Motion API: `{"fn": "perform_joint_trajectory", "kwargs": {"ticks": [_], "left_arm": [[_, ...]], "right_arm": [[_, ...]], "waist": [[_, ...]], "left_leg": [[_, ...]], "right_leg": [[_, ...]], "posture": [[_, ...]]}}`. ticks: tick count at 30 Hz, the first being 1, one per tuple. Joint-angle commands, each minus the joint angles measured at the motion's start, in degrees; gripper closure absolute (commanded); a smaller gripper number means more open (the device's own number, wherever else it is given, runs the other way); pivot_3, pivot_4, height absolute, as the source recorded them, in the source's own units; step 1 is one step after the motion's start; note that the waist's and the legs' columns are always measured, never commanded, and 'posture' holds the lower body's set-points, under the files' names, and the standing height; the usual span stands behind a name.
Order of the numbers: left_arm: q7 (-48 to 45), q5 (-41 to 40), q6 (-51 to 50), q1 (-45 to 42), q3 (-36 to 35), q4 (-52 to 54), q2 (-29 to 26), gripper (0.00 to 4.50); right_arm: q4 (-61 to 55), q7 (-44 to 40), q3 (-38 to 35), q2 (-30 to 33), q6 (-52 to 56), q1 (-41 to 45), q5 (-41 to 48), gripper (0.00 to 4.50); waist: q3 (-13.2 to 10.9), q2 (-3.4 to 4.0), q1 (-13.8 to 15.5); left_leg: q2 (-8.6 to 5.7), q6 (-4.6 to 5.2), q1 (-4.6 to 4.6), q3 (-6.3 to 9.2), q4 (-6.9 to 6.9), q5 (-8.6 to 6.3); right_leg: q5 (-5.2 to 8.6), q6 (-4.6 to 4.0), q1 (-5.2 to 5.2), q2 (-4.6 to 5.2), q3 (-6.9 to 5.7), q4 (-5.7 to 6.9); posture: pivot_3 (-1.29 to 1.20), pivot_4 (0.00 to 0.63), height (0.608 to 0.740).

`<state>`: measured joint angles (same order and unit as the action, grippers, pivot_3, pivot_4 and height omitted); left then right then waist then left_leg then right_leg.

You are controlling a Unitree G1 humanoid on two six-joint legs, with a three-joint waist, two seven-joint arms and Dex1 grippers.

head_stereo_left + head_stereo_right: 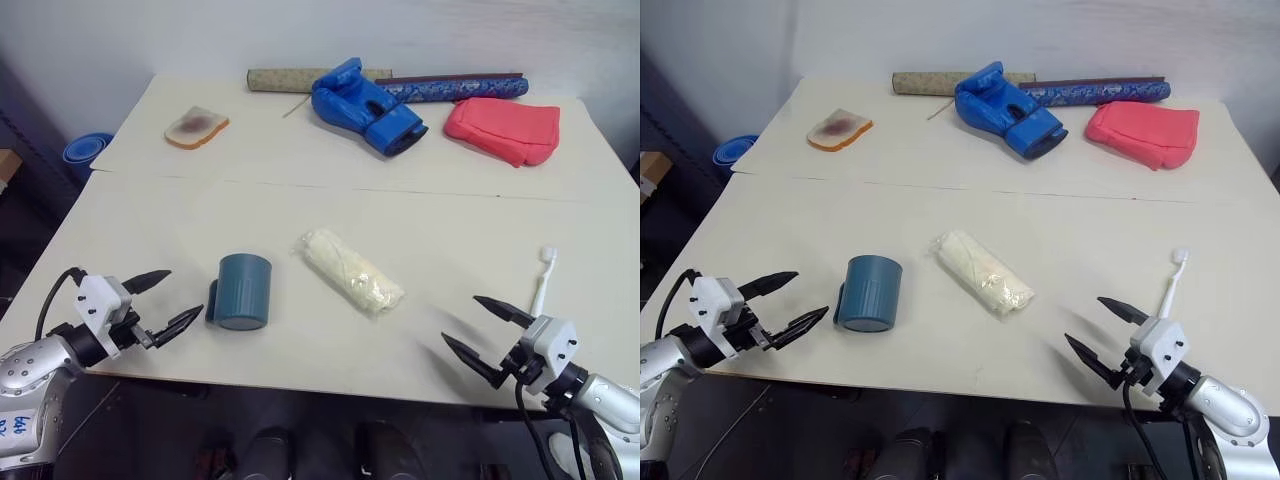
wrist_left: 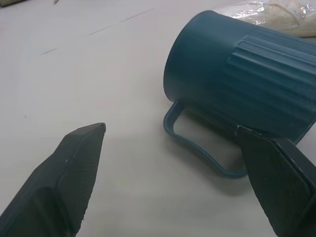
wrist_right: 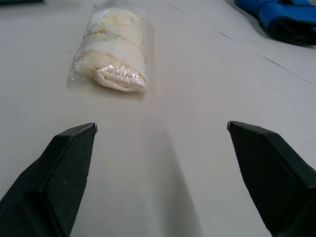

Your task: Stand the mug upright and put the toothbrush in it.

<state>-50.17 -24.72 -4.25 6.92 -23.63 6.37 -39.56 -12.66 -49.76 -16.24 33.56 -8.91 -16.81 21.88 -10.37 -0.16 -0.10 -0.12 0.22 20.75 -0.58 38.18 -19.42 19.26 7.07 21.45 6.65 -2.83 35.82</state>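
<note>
The mug (image 1: 242, 291) lies on its side near the worktop's (image 1: 300, 210) front edge, handle toward the left gripper (image 1: 160, 303), fingers apart; the toothbrush (image 1: 543, 279) lies beside the right gripper (image 1: 487, 331), fingers apart, empty.

The setting reads as a lab or test room: a plain cream surface (image 1: 300, 200) against a bare white wall (image 1: 300, 30), carrying unrelated props, including a boxing glove (image 1: 365, 105) and a bread slice (image 1: 196, 127).
</note>
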Motion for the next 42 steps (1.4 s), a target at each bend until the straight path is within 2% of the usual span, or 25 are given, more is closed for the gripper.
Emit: {"fn": "perform_joint_trajectory", "kwargs": {"ticks": [1,7,13,24,27,29,31,33,36,40,42], "left_arm": [[-1.2,-1.1,-1.0,0.4,-0.2,1.6,-1.3,0.00],[-2.6,-4.3,-2.4,0.0,-1.0,3.0,-0.2,0.00],[-8.9,-13.4,-7.2,-1.4,-3.6,2.8,-2.0,0.00],[-16.4,-12.6,-6.4,-2.8,-1.1,1.2,-4.4,0.00],[-17.2,-12.9,-7.4,-3.2,-1.1,1.0,-4.7,0.00],[-17.4,-14.8,-10.7,-3.1,-1.4,1.5,-5.4,0.00],[-17.6,-15.0,-11.7,-3.3,-1.3,2.0,-5.7,0.00],[-17.6,-14.7,-11.8,-3.7,-1.1,2.1,-5.7,0.00],[-17.5,-14.7,-12.1,-4.4,-0.9,2.1,-5.4,0.00],[-17.4,-13.9,-11.6,-4.9,-0.5,2.1,-5.2,0.00],[-17.2,-13.5,-11.3,-5.1,-0.3,2.1,-5.0,0.00]], "right_arm": [[-0.6,0.1,-0.9,-0.4,-1.1,-0.4,0.8,0.08],[-0.2,0.1,-1.2,-0.7,-1.6,0.0,1.2,0.08],[0.7,0.0,-1.0,-0.3,-1.8,1.4,0.8,0.08],[3.2,-3.2,-0.7,0.2,-2.1,4.2,2.3,0.08],[1.5,-2.7,0.1,1.2,1.5,6.1,2.6,0.08],[-1.5,-2.6,2.2,3.4,6.9,8.3,2.4,0.08],[-7.5,2.6,5.9,5.8,23.8,14.5,6.9,0.08],[-11.7,6.9,8.8,6.9,36.0,20.0,9.8,0.08],[-15.2,11.2,12.4,6.7,47.5,26.7,12.0,0.08],[-13.4,19.9,19.3,4.6,63.7,36.4,9.4,0.08],[-10.1,21.4,23.2,3.1,65.6,39.8,6.8,0.08]], "waist": [[0.0,0.00,0.0],[0.0,0.00,0.0],[0.0,0.00,0.0],[0.0,0.00,0.0],[0.0,0.00,0.0],[0.0,0.01,-0.2],[0.0,0.01,-0.6],[0.0,0.02,-0.9],[0.0,0.02,-1.0],[0.0,0.03,-0.6],[0.0,0.02,-0.5]], "left_leg": [[0.00,0.00,0.00,0.00,0.00,0.00],[0.00,0.00,0.00,0.00,0.00,0.00],[0.01,0.00,0.00,0.00,0.01,0.00],[0.00,0.00,-0.02,-0.01,0.00,0.00],[0.00,0.00,-0.03,-0.01,0.00,0.00],[0.00,0.01,-0.03,-0.02,0.02,0.00],[0.04,0.00,-0.05,-0.04,0.02,0.00],[0.10,-0.07,-0.05,-0.02,0.02,0.04],[0.14,-0.19,0.01,0.29,-0.01,0.08],[0.13,-0.25,0.40,0.56,-0.01,0.06],[0.08,-0.23,0.46,0.58,0.01,0.06]], "right_leg": [[0.00,0.00,0.00,0.00,0.00,0.00],[0.00,0.00,0.00,0.01,0.02,0.00],[0.00,0.00,0.00,0.01,0.03,0.00],[0.00,0.00,-0.02,-0.01,0.02,0.01],[0.00,0.00,-0.02,-0.01,0.02,0.02],[0.00,0.00,-0.01,-0.01,0.02,0.02],[0.00,0.00,0.00,0.00,0.05,0.04],[0.00,-0.01,0.02,0.00,0.08,0.02],[0.12,-0.22,0.05,0.04,0.18,0.03],[0.18,-0.36,0.22,0.03,-0.02,0.11],[0.17,-0.37,0.24,0.04,-0.04,0.12]], "posture": [[0.00,0.150,0.740],[0.00,0.150,0.740],[0.00,0.150,0.740],[0.00,0.150,0.740],[0.00,0.150,0.740],[0.00,0.150,0.740],[0.00,0.150,0.740],[0.00,0.150,0.740],[0.00,0.150,0.740],[0.00,0.150,0.740],[0.00,0.150,0.740]]}}
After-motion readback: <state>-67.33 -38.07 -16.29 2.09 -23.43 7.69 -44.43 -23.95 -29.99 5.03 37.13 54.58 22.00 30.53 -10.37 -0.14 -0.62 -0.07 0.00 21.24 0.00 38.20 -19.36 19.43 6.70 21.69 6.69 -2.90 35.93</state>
